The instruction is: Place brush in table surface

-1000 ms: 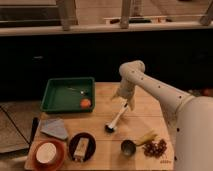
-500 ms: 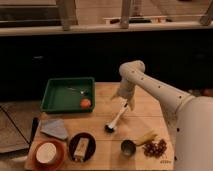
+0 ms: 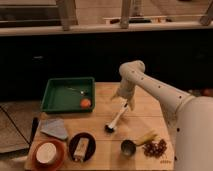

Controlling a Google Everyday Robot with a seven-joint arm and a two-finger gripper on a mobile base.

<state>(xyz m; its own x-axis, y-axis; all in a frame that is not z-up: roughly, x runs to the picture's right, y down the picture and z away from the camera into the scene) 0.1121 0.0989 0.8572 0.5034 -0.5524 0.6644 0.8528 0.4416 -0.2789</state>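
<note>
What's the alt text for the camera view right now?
A white robot arm reaches over the table surface, its claw at the upper end of the brush, whose dark head rests on the wood. A green tray holding an orange ball sits at left; a metal cup and grapes lie along the near edge.

You are viewing the claw [image 3: 125,101] hovering at the brush [image 3: 116,119] handle's upper end, brush lying on the worktop [image 3: 102,127].

table surface [image 3: 145,107] | gripper [image 3: 127,103] above | on it: brush [image 3: 116,120], green tray [image 3: 67,94], metal cup [image 3: 128,147], grapes [image 3: 155,148]
</note>
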